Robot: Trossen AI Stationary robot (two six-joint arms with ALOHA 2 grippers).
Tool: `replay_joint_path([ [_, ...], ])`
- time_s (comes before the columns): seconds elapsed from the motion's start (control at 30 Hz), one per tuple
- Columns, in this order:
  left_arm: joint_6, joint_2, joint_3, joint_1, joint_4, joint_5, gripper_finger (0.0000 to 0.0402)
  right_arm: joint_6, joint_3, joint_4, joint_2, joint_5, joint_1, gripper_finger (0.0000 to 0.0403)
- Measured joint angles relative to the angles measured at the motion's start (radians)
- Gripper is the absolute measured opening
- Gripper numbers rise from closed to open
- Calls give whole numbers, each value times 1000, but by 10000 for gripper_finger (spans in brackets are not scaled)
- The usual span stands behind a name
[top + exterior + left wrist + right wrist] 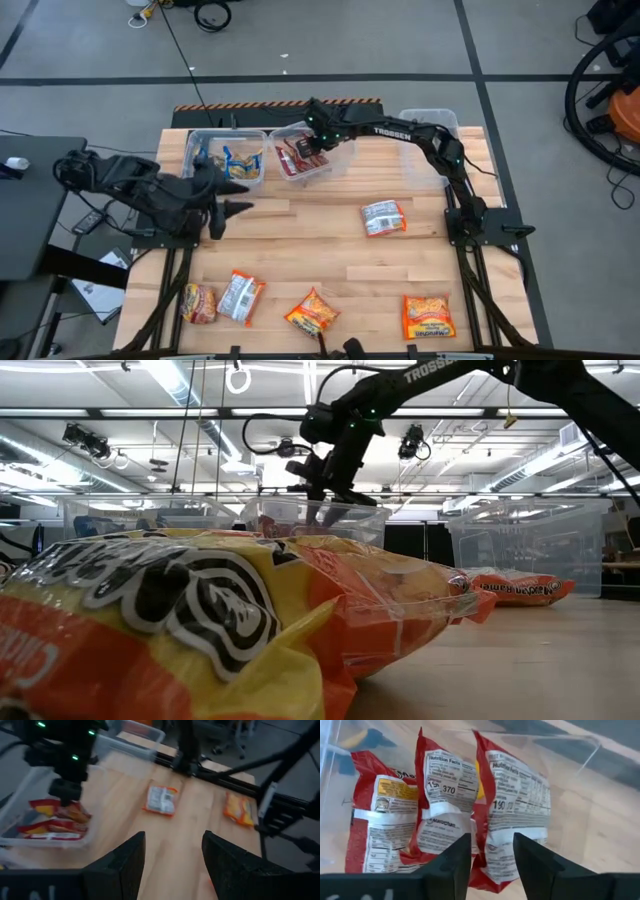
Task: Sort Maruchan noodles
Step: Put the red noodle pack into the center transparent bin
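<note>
Your left gripper [240,197] hangs open beside the tub of blue packets [240,165]. Your right gripper [305,150] sits over the red packets [470,805] in the middle tub [322,172], fingers parted, nothing pinched. Five packets lie loose on the table [300,250].

The table [320,240] is pale wood in planks, smooth with a matt finish. The tubs [225,160] are clear plastic, thin-walled and slightly glossy. The packets [515,800] are printed plastic film, crinkled and shiny, catching light along their folds; some [383,217] show silvery faces. The arms [420,135] look like dark matt metal or plastic. The fingers [540,870] are matt black.
</note>
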Motion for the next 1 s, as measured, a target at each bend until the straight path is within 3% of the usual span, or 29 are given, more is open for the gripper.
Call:
replay_joint_path([
  [0.23,-146,15,0,-112,-112,62,195,-72,0,-14,-71,13,4,154],
  [0.6,-608,200,0,-372,-305,320,189,-211,0,-72,-322,209,116,154],
  [0.87,-851,356,0,-586,-325,440,192,-221,0,-171,-516,303,325,154],
  [1.0,-921,441,0,-612,-346,521,214,-204,0,-184,-576,390,459,154],
])
